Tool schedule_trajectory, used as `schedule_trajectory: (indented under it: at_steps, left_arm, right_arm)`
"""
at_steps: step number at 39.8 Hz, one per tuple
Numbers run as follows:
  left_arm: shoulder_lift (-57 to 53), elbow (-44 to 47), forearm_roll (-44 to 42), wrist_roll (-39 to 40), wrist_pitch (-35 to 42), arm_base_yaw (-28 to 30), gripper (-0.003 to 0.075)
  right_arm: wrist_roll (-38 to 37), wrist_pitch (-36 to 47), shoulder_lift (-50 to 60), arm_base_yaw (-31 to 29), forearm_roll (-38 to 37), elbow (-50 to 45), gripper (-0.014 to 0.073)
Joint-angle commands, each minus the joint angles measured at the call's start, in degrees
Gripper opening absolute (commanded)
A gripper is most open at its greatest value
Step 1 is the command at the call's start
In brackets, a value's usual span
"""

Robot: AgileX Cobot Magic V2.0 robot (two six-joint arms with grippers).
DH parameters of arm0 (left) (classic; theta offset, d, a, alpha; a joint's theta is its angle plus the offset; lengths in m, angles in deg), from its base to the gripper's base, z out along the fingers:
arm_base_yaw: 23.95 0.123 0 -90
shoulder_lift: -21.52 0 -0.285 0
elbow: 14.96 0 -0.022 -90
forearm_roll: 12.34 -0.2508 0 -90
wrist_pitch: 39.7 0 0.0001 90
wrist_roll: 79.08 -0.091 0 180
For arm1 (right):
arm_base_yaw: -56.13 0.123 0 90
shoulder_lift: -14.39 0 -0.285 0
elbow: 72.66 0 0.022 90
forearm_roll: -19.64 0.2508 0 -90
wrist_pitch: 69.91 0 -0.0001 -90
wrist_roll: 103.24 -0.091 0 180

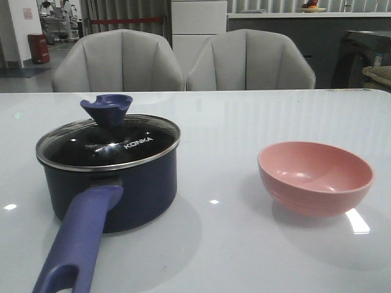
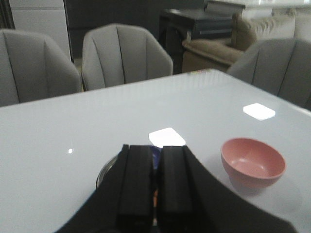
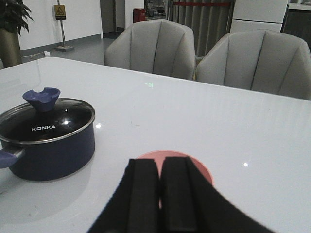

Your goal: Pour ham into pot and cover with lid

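Pot lidded, bowl beside it

Glossy white table (image 1: 244, 122), two grey chairs (image 1: 119, 61) behind it; pot (image 1: 131, 189) on my left side, its long purple handle (image 1: 79, 241) running toward me, slightly leftward; lid (image 1: 110, 143) seated flat on the rim, knob (image 1: 107, 108) upright, white "KONKA" lettering readable; pink bowl (image 1: 314, 177) well apart to the right, upright; ham hidden from me; my left gripper (image 2: 154, 194) and right gripper (image 3: 160, 194) both pressed closed, holding nothing.
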Motion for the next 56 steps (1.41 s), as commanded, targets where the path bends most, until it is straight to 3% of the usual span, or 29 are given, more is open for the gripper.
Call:
schedule_trajectory:
  at_steps: [1,14,21,26,42,48,56]
  left_arm:
    - [-2.2,1.89,0.91,0.19,10.76,-0.13,0.0113]
    - [-3.08,8.81,0.98,0.19,12.25,-0.13,0.0113]
    - [-3.08,10.28,-3.63,0.19,12.12,-0.13,0.0113]
    - [-3.44,13.78,-5.87,0.19,16.56,0.5,0.0113]
    - [-14.03,26.24,-6.32,0.66,20.33,23.83,0.0113]
    - [-16.66,29.66,-6.32,2.31,22.94,27.36,0.0113]
    - [-16.65,31.36,-7.25,2.31,22.9,27.27,0.0113]
  right_arm:
    - [0.51,4.69,-0.51,0.02,0.33,1.36,0.0151]
    - [0.51,4.69,-0.51,0.02,0.33,1.36,0.0151]
    - [0.51,4.69,-0.51,0.02,0.33,1.36,0.0151]
    - [0.51,4.69,-0.51,0.02,0.33,1.36,0.0151]
    - [0.51,4.69,-0.51,0.02,0.33,1.36,0.0151]
    - [0.51,4.69,-0.51,0.02,0.33,1.36,0.0151]
    - [0.51,4.63,-0.51,0.02,0.33,1.36,0.0151]
